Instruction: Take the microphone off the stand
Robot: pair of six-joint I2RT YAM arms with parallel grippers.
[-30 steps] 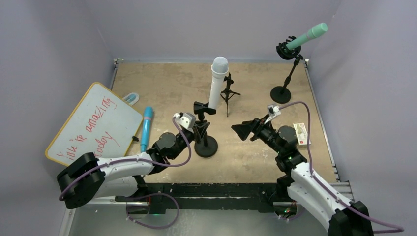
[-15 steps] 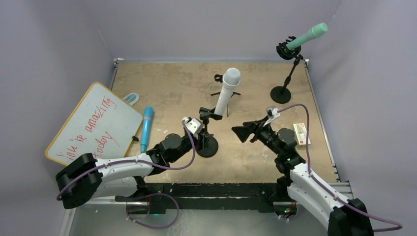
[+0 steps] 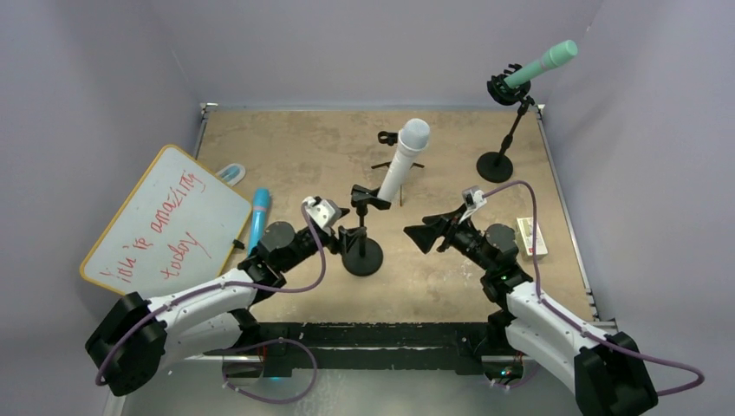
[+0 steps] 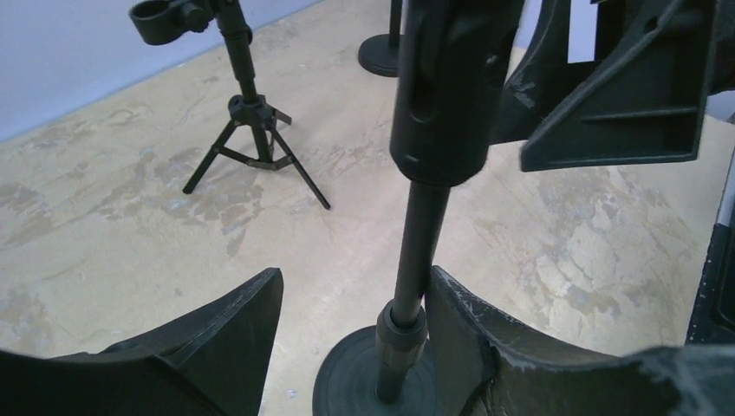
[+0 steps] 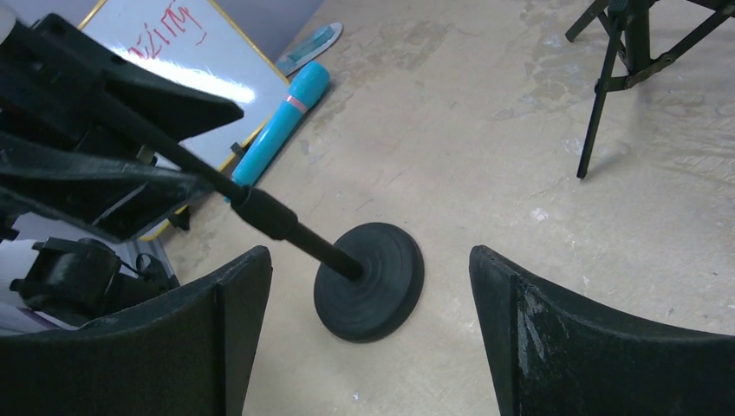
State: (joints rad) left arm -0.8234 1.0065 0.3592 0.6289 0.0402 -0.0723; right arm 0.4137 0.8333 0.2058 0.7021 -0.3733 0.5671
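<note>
The white microphone point(image 3: 403, 165) leans up to the right in the clip point(image 3: 368, 199) of a black stand with a round base point(image 3: 362, 257). My left gripper point(image 3: 345, 232) is open around the stand's pole point(image 4: 416, 251), low down. Its right finger point(image 4: 472, 334) touches the pole and its left finger point(image 4: 217, 342) stands well apart from it. My right gripper point(image 3: 416, 232) is open just right of the stand and holds nothing. In the right wrist view its wide gap point(image 5: 368, 256) faces the base point(image 5: 381, 290). Neither wrist view shows the microphone.
An empty black tripod stand point(image 3: 387, 143) is behind the microphone. A green microphone point(image 3: 542, 62) sits in a tall stand point(image 3: 495, 166) at the back right. A blue microphone point(image 3: 257, 227) and a whiteboard point(image 3: 165, 217) lie at the left. A small card point(image 3: 531, 236) lies at the right.
My left gripper has opened off the stand's pole and drawn back a little to the left. The microphone and its stand tipped to the right. The right gripper edged slightly left.
</note>
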